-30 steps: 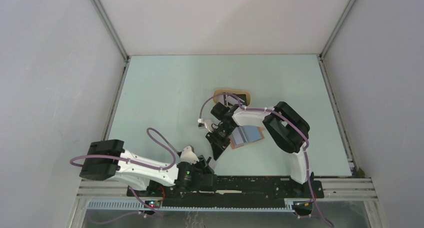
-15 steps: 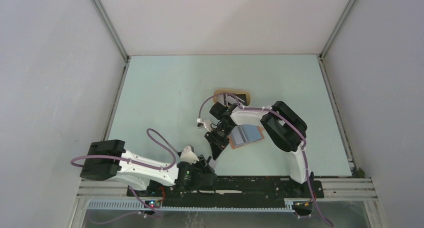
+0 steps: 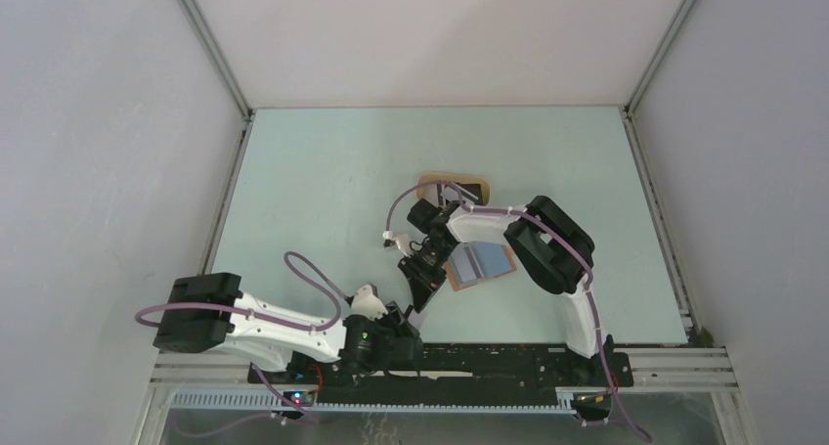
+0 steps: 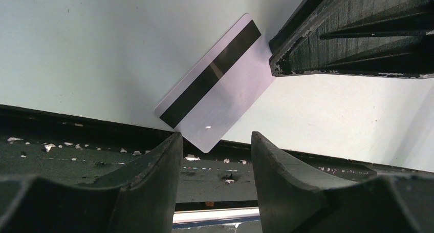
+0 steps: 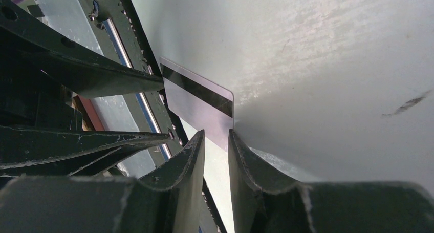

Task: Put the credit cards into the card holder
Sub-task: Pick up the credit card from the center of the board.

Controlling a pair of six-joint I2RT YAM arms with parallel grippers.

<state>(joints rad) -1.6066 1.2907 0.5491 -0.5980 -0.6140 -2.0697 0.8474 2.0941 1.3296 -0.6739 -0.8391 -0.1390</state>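
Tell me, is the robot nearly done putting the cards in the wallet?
Not nearly. Done: the card holder lies open, but I cannot see a card in it. In hand: nothing yet; the right tool only presses on one striped card on the table, with the left tool open beside it. Left: carrying that card to a pocket.

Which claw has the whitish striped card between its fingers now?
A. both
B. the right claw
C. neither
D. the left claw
C: in the right wrist view the credit card lies flat under the tips of the right claw, not between them, while the left claw stands wide open, gripping nothing.
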